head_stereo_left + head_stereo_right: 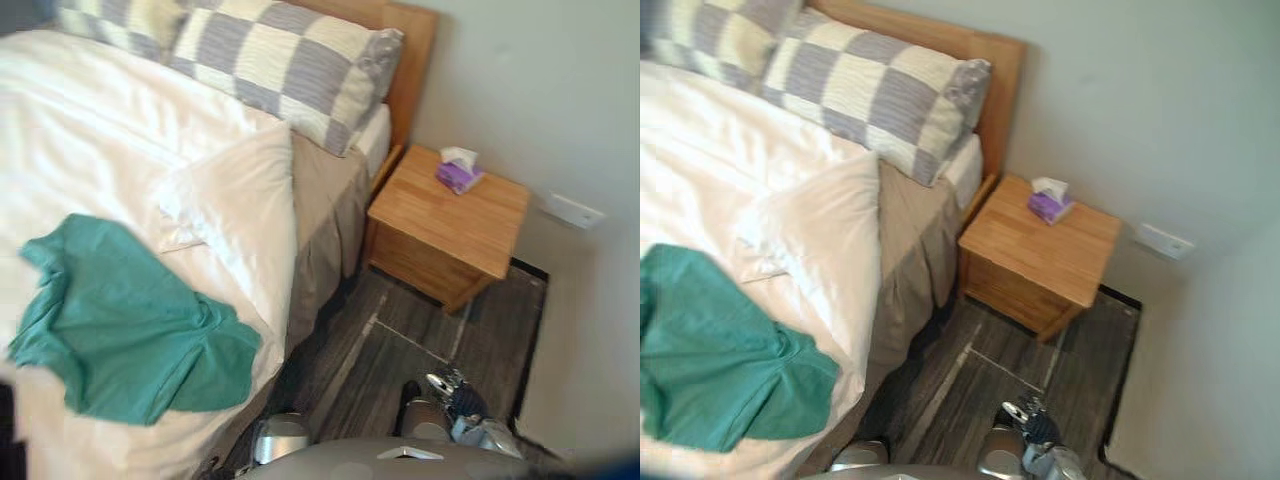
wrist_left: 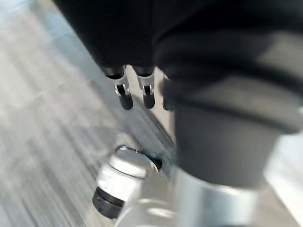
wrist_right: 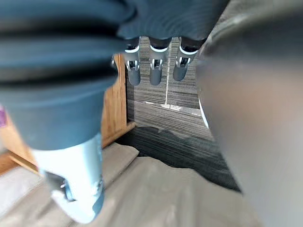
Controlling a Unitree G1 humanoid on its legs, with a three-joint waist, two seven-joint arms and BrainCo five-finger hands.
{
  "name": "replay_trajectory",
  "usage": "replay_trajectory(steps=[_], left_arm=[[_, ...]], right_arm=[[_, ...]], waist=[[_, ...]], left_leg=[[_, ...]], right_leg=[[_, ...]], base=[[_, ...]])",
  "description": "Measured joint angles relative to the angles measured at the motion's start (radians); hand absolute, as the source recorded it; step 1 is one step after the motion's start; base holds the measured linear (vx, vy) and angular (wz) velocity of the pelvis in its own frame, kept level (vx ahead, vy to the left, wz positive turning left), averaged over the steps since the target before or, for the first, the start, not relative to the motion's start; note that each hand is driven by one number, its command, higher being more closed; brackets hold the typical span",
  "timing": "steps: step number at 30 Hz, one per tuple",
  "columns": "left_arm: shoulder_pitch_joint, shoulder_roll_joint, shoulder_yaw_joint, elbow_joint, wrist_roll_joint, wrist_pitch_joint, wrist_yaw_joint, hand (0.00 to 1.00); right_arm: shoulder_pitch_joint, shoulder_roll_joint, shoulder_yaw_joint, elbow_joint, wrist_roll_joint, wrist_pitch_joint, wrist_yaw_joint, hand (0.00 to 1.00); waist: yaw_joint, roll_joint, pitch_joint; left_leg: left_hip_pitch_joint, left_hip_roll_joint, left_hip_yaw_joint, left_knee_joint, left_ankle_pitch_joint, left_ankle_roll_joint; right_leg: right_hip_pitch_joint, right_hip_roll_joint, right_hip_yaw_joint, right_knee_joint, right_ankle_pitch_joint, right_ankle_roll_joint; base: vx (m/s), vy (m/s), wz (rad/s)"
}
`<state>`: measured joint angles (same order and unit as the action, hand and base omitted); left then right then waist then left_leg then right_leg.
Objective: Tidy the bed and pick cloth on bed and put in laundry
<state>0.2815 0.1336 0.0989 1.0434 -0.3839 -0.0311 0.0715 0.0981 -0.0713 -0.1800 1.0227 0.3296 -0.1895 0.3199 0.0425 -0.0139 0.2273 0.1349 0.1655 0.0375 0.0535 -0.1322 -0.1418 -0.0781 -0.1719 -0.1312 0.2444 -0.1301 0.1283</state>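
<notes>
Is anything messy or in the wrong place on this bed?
Yes. A green cloth lies crumpled on the white duvet near the bed's edge, where it doesn't belong. The duvet's corner is also folded back and rumpled, not lying smooth.

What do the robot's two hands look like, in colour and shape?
Left hand and right hand look alike: slim silver fingers with rounded dark tips, a thicker silver thumb, and a dark ribbed cover over the back and wrist.

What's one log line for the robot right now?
green cloth: on bed, untouched | left hand: open, empty | right hand: open, empty, near nightstand | laundry step: not started
</notes>
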Motion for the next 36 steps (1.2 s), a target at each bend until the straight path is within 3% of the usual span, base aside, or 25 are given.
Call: replay_trajectory(steps=[2, 4, 6, 7, 8, 9, 10, 13, 15, 16, 17, 19, 20, 24, 26, 27, 30, 32, 33, 34, 36], left_arm=[[-0.002, -0.009, 0.008, 0.0, -0.042, -0.003, -0.001, 0.0], [0.002, -0.005, 0.022, -0.001, -0.064, -0.002, -0.002, 0.0], [0.012, 0.002, 0.02, -0.007, -0.089, -0.002, -0.013, 0.0], [0.013, 0.007, 0.018, -0.012, -0.11, 0.001, -0.024, 0.0], [0.006, 0.012, 0.011, -0.03, -0.12, 0.006, -0.026, 0.0], [0.0, 0.015, 0.005, -0.038, -0.117, 0.007, -0.027, 0.0], [-0.01, 0.002, -0.003, -0.041, -0.114, 0.011, -0.024, 0.0], [-0.016, -0.006, -0.008, -0.043, -0.096, 0.026, -0.021, 0.0], [-0.015, -0.005, -0.013, -0.043, -0.076, 0.026, -0.022, 0.0], [-0.016, -0.005, -0.014, -0.044, -0.052, 0.027, -0.023, 0.0], [-0.015, 0.005, -0.025, -0.044, -0.029, 0.032, -0.028, 0.0], [-0.018, 0.011, -0.063, -0.043, 0.009, 0.056, -0.032, 0.0], [-0.021, 0.013, -0.071, -0.04, 0.022, 0.066, -0.036, 0.0], [-0.04, 0.034, -0.104, -0.04, 0.099, 0.099, -0.077, 0.0], [-0.056, 0.048, -0.126, -0.038, 0.107, 0.116, -0.094, 0.0], [-0.057, 0.05, -0.126, -0.037, 0.125, 0.118, -0.097, 0.0], [-0.062, 0.051, -0.125, -0.035, 0.139, 0.128, -0.096, 0.0], [-0.059, 0.059, -0.123, -0.03, 0.138, 0.129, -0.095, 0.0], [-0.057, 0.071, -0.117, -0.032, 0.133, 0.129, -0.101, 0.0], [-0.051, 0.081, -0.115, -0.039, 0.126, 0.13, -0.116, 0.0], [-0.049, 0.077, -0.11, -0.039, 0.119, 0.132, -0.106, 0.0]], right_arm=[[-0.012, -0.009, 0.037, 0.011, -0.003, -0.003, 0.003, 0.0], [-0.026, -0.017, 0.068, 0.017, -0.02, -0.002, 0.013, 0.0], [-0.025, -0.018, 0.077, 0.016, -0.05, 0.015, 0.028, 0.0], [-0.03, -0.016, 0.077, 0.016, -0.061, 0.027, 0.039, 0.0], [-0.033, -0.013, 0.068, 0.015, -0.066, 0.039, 0.053, 0.0], [-0.026, -0.012, 0.065, 0.016, -0.064, 0.045, 0.055, 0.0], [-0.029, -0.023, 0.062, 0.014, -0.056, 0.058, 0.053, 0.0], [-0.032, -0.028, 0.037, 0.013, -0.014, 0.103, 0.017, 0.0], [-0.032, -0.027, 0.007, 0.012, 0.02, 0.112, -0.007, 0.0], [-0.031, -0.012, -0.011, 0.012, 0.047, 0.12, -0.022, 0.0], [-0.022, -0.007, -0.019, 0.011, 0.065, 0.125, -0.034, 0.0], [-0.009, -0.002, -0.057, 0.009, 0.083, 0.14, -0.058, 0.0], [-0.003, 0.005, -0.073, 0.01, 0.089, 0.144, -0.065, 0.0], [0.043, 0.03, -0.127, 0.001, 0.171, 0.146, -0.111, 0.0], [0.061, 0.043, -0.13, -0.019, 0.21, 0.138, -0.132, 0.0], [0.069, 0.054, -0.131, -0.025, 0.241, 0.127, -0.156, 0.0], [0.075, 0.063, -0.134, -0.028, 0.296, 0.081, -0.231, 0.0], [0.073, 0.081, -0.158, -0.078, 0.328, 0.024, -0.319, 0.0], [0.071, 0.094, -0.181, -0.116, 0.334, 0.001, -0.359, 0.0], [0.064, 0.099, -0.224, -0.175, 0.335, -0.021, -0.415, 0.0], [0.052, 0.086, -0.299, -0.314, 0.315, -0.059, -0.513, 0.0]], waist=[[0.005, 0.013, -0.006], [0.003, 0.024, -0.011], [-0.002, 0.006, -0.023], [-0.011, 0.002, -0.028], [-0.027, -0.002, -0.031], [-0.035, -0.008, -0.029], [-0.027, 0.008, -0.027], [-0.025, 0.02, -0.026], [-0.021, 0.019, -0.026], [-0.015, 0.002, -0.038], [-0.021, -0.015, -0.044], [-0.038, -0.002, -0.048], [-0.046, -0.006, -0.044], [-0.054, -0.011, -0.042], [-0.056, -0.004, -0.04], [-0.057, -0.009, -0.04], [-0.054, -0.008, -0.04], [-0.054, -0.024, -0.047], [-0.053, -0.051, -0.053], [-0.053, -0.066, -0.054], [-0.056, -0.061, -0.05]], left_leg=[[0.004, 0.059, -0.064, -0.03, 0.019, -0.026], [-0.007, 0.093, -0.118, -0.038, 0.039, -0.045], [-0.037, 0.089, -0.127, -0.052, 0.09, -0.031], [-0.078, 0.076, -0.109, -0.052, 0.133, 0.001], [-0.121, 0.062, -0.039, -0.055, 0.178, 0.05], [-0.145, 0.059, 0.044, -0.021, 0.165, 0.06], [-0.198, 0.06, 0.241, 0.118, 0.103, 0.066], [-0.195, 0.032, 0.535, 0.271, 0.007, 0.103], [-0.189, 0.016, 0.588, 0.265, -0.018, 0.135], [-0.176, -0.035, 0.577, 0.185, 0.01, 0.153], [-0.142, -0.111, 0.556, 0.036, 0.082, 0.167], [-0.097, -0.176, 0.509, -0.163, 0.18, 0.181], [-0.104, -0.18, 0.487, -0.162, 0.181, 0.182], [-0.077, -0.163, 0.387, -0.162, 0.164, 0.181], [-0.07, -0.146, 0.338, -0.162, 0.157, 0.188], [-0.066, -0.134, 0.316, -0.162, 0.155, 0.185], [-0.047, -0.109, 0.308, -0.162, 0.152, 0.162], [-0.037, -0.1, 0.325, -0.162, 0.152, 0.135], [-0.033, -0.104, 0.341, -0.162, 0.154, 0.127], [-0.024, -0.101, 0.354, -0.163, 0.151, 0.116], [-0.024, -0.076, 0.386, -0.163, 0.152, 0.096]], right_leg=[[0.019, 0.053, -0.05, 0.031, -0.044, -0.023], [0.05, 0.069, -0.13, 0.049, -0.081, -0.042], [0.07, 0.057, -0.187, 0.072, -0.101, -0.061], [0.094, 0.041, -0.227, 0.056, -0.102, -0.064], [0.117, 0.021, -0.28, 0.025, -0.093, -0.079], [0.127, 0.013, -0.327, 0.005, -0.088, -0.087], [0.151, 0.001, -0.4, -0.019, -0.088, -0.09], [0.233, -0.039, -0.504, -0.018, -0.088, -0.088], [0.262, -0.047, -0.526, -0.019, -0.096, -0.071], [0.258, -0.07, -0.526, -0.024, -0.105, -0.05], [0.248, -0.09, -0.518, -0.031, -0.099, -0.044], [0.236, -0.091, -0.512, -0.023, -0.074, -0.039], [0.234, -0.095, -0.51, -0.014, -0.072, -0.038], [0.21, -0.093, -0.377, 0.168, -0.01, -0.085], [0.16, -0.071, -0.243, 0.257, -0.044, -0.078], [0.135, -0.045, -0.171, 0.26, -0.092, -0.066], [0.083, -0.034, -0.093, 0.195, -0.11, -0.052], [0.062, -0.026, -0.048, 0.055, -0.022, -0.037], [0.047, -0.022, -0.021, 0.005, 0.077, -0.03], [0.044, -0.02, -0.015, -0.013, 0.116, -0.009], [0.053, 0.008, 0.013, -0.067, 0.111, -0.007]], base=[[0.11, -0.308, 0.85], [0.15, -0.292, 1.15], [0.18, -0.239, 1.42], [0.18, -0.134, 1.97], [0.19, -0.112, 2.05], [0.08, -0.07, 2.0], [0.06, -0.066, 1.6], [0.06, 0.06, 1.55], [0.04, 0.164, 0.96], [0.04, 0.168, 0.64], [0.04, 0.166, 0.63], [0.0, 0.161, 0.77], [0.0, 0.094, 0.89], [0.07, -0.015, 0.68], [0.08, -0.022, 0.68], [0.09, -0.017, 0.58], [0.09, -0.04, 0.26], [0.03, -0.104, -0.12], [0.05, -0.201, -0.29], [0.08, -0.246, -0.46], [0.07, -0.187, -0.5]])
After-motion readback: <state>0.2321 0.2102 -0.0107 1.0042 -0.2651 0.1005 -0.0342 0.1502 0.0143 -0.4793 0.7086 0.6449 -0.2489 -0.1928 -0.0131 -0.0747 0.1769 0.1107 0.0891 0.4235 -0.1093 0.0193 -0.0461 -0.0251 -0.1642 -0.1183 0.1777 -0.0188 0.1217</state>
